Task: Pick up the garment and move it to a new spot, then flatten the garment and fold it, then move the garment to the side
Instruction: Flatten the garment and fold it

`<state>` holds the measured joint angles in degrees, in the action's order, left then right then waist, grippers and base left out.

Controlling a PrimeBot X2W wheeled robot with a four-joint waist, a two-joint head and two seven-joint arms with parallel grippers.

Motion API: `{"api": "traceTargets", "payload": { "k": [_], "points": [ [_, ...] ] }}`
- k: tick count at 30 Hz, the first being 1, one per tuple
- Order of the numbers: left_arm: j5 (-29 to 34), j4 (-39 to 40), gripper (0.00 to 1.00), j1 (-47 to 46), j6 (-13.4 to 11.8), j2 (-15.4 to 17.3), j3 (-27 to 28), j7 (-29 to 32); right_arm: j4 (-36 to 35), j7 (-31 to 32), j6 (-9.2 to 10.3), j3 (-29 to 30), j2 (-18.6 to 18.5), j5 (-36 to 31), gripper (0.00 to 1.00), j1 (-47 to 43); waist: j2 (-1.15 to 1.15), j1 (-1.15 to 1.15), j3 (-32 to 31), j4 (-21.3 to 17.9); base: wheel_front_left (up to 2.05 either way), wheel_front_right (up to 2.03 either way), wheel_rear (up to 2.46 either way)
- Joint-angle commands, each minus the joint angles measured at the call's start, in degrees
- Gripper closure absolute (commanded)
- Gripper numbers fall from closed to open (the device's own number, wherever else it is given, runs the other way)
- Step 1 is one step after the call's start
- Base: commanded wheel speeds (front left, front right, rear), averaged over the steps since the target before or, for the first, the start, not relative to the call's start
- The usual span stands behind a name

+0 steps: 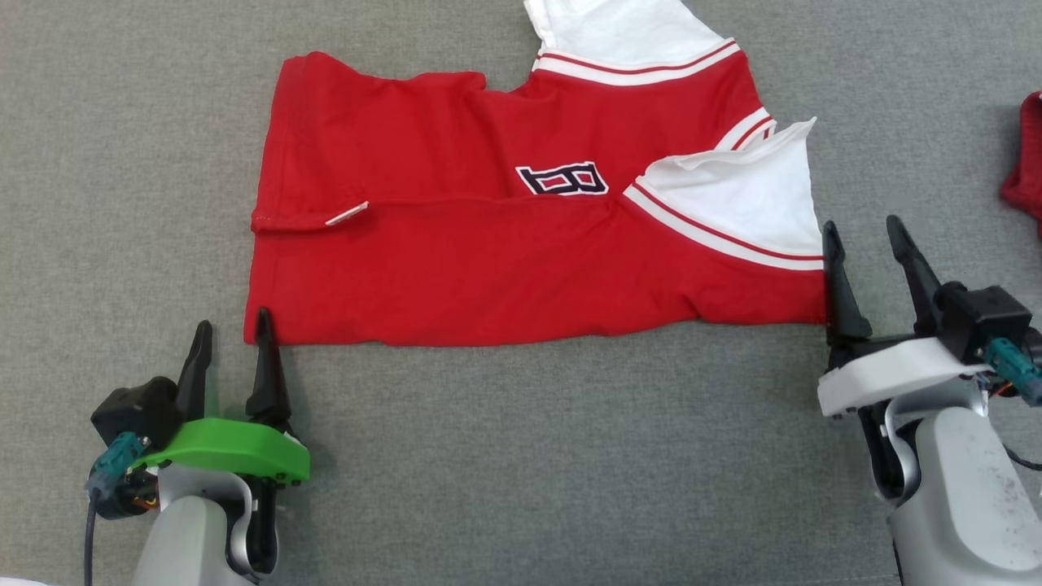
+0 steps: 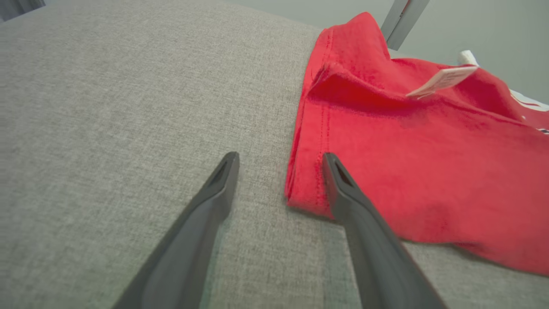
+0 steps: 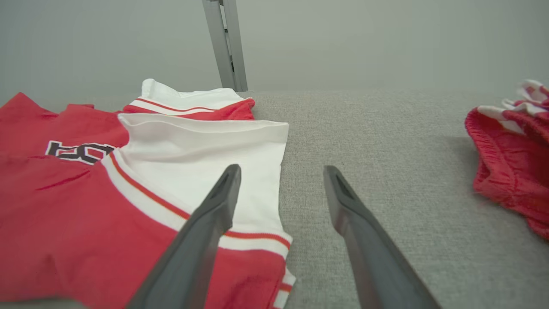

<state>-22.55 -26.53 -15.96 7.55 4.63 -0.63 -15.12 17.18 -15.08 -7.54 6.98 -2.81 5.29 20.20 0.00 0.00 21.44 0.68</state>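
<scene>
Flanking the folded red garment (image 1: 488,268) on the grey tabletop (image 1: 529,456), two arms reach forward.
The left claw (image 1: 233,321) stands spread and empty at its near left corner; the right claw (image 1: 863,226), likewise spread and empty, stands beside the white sleeve.

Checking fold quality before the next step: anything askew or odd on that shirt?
Yes. The red shirt is folded unevenly: the white sleeve on the right lies slanted with its edge curled up, and a white tag pokes out of the left fold.
</scene>
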Motion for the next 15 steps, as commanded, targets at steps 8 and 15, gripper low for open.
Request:
{"api": "traceTargets", "payload": {
  "k": [8, 15],
  "points": [
    [1.35, -5.27, 0.0, -1.8, -0.12, 0.4, -0.01, 0.06, 2.08, -0.1, 0.12, -0.47, -0.24, -0.96, 0.0, -3.89, 0.0, 0.0, 0.42, 0.23, 0.0, 0.0, 0.0],
    [1.08, -11.76, 0.0, -2.36, -0.12, 0.09, -2.46, 0.47, 9.73, 0.05, 0.11, -1.91, -0.21, -2.35, 0.12, -3.98, 0.0, 0.0, 0.34, 0.31, 0.0, 0.0, 0.0]
  ]
}}
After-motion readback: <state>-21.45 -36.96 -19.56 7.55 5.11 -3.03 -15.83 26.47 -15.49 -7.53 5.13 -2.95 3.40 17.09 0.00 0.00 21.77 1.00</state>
